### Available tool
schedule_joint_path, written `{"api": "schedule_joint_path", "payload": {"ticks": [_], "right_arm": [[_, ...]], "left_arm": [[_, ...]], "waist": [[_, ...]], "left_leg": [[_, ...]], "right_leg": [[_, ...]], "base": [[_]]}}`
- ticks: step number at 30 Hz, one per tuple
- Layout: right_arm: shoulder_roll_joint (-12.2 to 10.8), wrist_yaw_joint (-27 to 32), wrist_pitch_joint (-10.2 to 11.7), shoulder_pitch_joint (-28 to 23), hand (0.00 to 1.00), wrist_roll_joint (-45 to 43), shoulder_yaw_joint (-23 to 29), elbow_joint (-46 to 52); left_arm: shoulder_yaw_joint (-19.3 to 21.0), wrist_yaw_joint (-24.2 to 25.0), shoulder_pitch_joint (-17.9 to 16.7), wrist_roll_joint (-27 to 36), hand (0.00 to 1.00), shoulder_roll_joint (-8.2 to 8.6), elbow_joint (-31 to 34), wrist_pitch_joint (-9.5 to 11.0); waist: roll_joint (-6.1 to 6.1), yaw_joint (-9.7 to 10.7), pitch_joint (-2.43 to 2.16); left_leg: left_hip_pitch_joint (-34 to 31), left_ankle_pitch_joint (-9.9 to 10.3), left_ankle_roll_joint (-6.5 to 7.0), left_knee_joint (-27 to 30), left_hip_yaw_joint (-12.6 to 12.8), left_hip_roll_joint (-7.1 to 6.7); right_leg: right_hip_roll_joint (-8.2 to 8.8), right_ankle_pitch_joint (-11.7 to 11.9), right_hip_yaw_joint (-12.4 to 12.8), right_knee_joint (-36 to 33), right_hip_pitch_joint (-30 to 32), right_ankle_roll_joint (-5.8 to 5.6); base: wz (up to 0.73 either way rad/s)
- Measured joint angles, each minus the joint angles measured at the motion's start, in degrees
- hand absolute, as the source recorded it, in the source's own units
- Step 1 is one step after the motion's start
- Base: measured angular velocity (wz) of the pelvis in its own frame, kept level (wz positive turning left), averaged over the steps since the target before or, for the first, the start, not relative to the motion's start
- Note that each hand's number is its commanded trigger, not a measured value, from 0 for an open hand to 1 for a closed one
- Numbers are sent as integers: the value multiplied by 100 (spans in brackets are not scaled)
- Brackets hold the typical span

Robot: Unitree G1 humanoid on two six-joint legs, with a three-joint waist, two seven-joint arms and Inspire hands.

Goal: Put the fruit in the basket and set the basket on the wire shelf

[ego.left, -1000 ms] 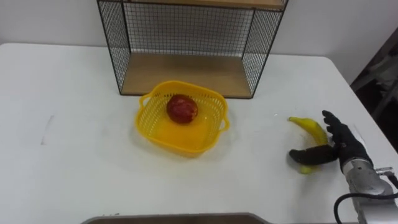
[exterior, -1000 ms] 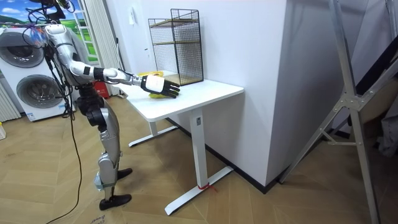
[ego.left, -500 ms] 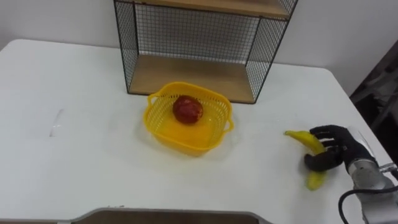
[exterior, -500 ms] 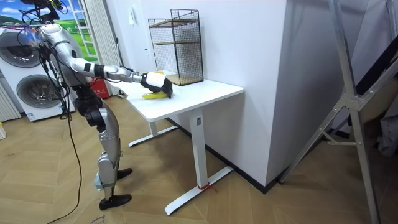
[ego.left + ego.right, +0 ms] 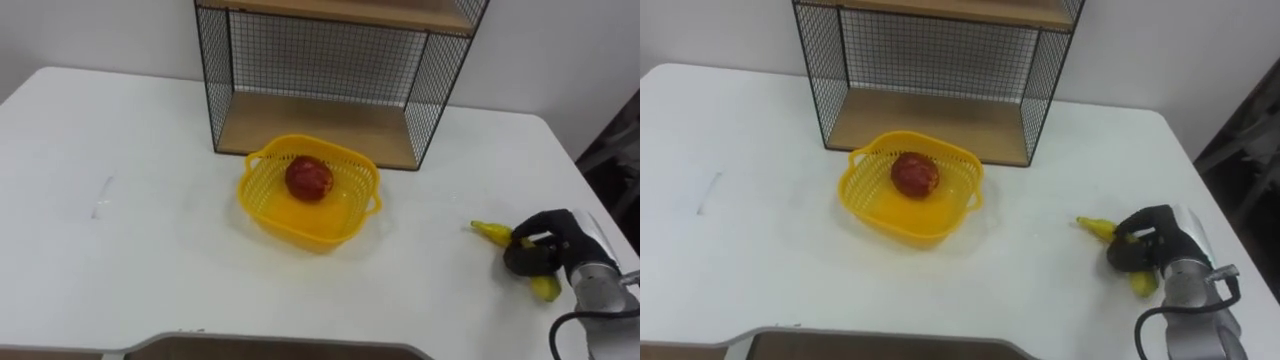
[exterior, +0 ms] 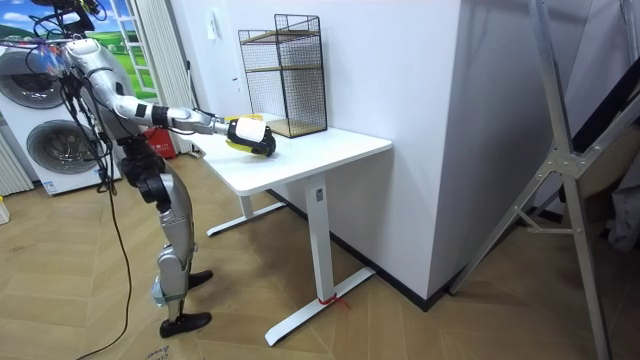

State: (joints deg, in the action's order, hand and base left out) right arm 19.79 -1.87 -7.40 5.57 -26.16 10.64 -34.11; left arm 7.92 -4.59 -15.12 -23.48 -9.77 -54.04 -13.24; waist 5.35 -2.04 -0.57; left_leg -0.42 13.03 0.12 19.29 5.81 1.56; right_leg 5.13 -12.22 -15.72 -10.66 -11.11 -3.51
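Clamped on the banana [image 5: 490, 231] with the right hand [image 5: 548, 247], with fingers curled tight over its middle, close to the table's [image 5: 150, 250] right edge, toward the front corner. Poking out on both sides of the fist: one slim tip toward the basket, the other toward the front edge. Resting on the table or just off it, hard to call from here.

Step in hand, by the look of it: carrying that banana across to the basket [image 5: 262, 188]. Sitting well apart from the hand, near the middle of the table, just in front of the wire shelf [image 5: 330, 60], with a red fruit [image 5: 309, 178] already inside, toward the back.

Doing it well:
- Check the grip first: curved, smooth skin, likely to swivel if held loosely.
- Lift clear of the table before swinging left, high enough to pass the rim.
- Come in over the near, free half of the basket, not on top of the red fruit.
- Lower close to the bottom, then let go. No dropping from height, given the risk of a bounce out or a shove to what looks like a light basket.
- Mind the rim on the way in and out, easy to clip and tip.
- Pull the hand straight up afterwards, away from the shelf wires.
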Motion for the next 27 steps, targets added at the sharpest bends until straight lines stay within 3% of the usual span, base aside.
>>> {"api": "schedule_joint_path", "payload": {"ticks": [6,12,13,16,20,27], "right_arm": [[-95,158,-46,-122,100,-83,-43,324],[-189,108,-410,-296,100,-103,-93,1237],[-242,99,-418,-362,100,-101,-111,1686],[-265,-36,-463,-471,100,8,-256,2671],[-269,-71,-429,-430,100,359,-257,3570],[-270,-23,-359,-346,100,548,-314,4344]], "left_arm": [[-32,-60,-20,10,0,0,5,1],[-147,-101,12,20,0,25,62,21],[-151,-97,36,17,0,38,49,30],[-148,-93,-6,16,0,19,56,69],[-158,-96,-29,17,0,21,66,166],[-244,-103,-6,26,0,38,-110,336]], "waist": [[4,6,4],[-60,3,7],[-105,16,49],[-138,51,51],[-81,32,46],[-100,-8,91]], "left_leg": [[3,-11,-8,-60,19,-3],[76,-60,-16,-207,187,3],[67,-72,-17,-232,206,4],[80,-100,-16,-315,291,3],[115,-101,-19,-348,289,-3],[119,-99,-16,-367,285,-21]], "right_leg": [[1,0,17,0,29,0],[12,0,207,-16,122,0],[14,0,247,-15,161,0],[22,0,310,-14,215,1],[23,0,310,-9,204,1],[35,0,372,-1,210,1]], "base": [[0],[-14],[-25],[-11],[0],[0]]}}
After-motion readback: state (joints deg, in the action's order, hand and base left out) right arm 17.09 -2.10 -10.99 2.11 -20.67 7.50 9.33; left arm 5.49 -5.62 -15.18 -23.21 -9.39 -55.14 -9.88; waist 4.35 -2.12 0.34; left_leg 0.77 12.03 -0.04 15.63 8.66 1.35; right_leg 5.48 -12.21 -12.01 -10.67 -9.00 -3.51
